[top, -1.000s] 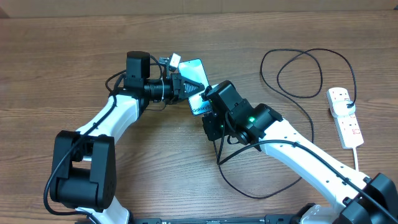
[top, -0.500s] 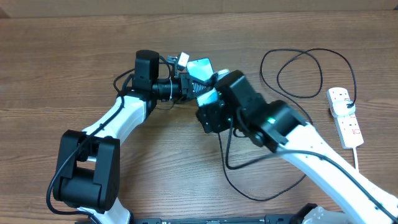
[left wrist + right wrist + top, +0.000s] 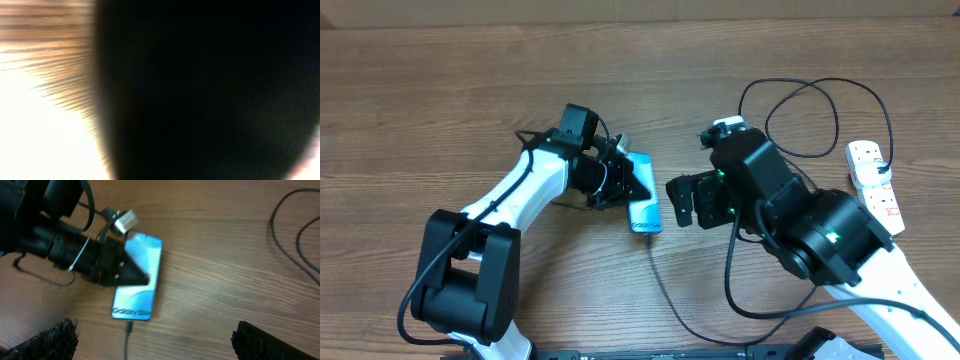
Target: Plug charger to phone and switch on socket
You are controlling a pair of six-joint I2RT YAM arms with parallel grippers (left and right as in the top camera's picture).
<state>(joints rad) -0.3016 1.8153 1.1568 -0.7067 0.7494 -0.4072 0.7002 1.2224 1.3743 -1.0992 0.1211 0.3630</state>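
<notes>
The phone (image 3: 645,208) is held above the wooden table, light blue screen up, its "Galaxy S24" end toward the front. My left gripper (image 3: 632,186) is shut on the phone's left edge; its black fingers (image 3: 125,274) overlap the screen. The charger's connector tip (image 3: 129,328) sits in the phone's near end, and the thin black charger cable (image 3: 651,240) trails from it toward the front. My right gripper (image 3: 688,203) stands wide open just right of the phone, holding nothing. The white socket (image 3: 876,190) lies at the far right. The left wrist view is dark and blurred.
The black cable forms loops at the back right (image 3: 800,120) and runs on to the socket. A white cord (image 3: 895,250) leaves the socket toward the front edge. My right arm's body spans the front right of the table.
My right gripper has opened and drawn back to the right, away from the phone's end. My left gripper has carried the phone forward, with the cable following it.
</notes>
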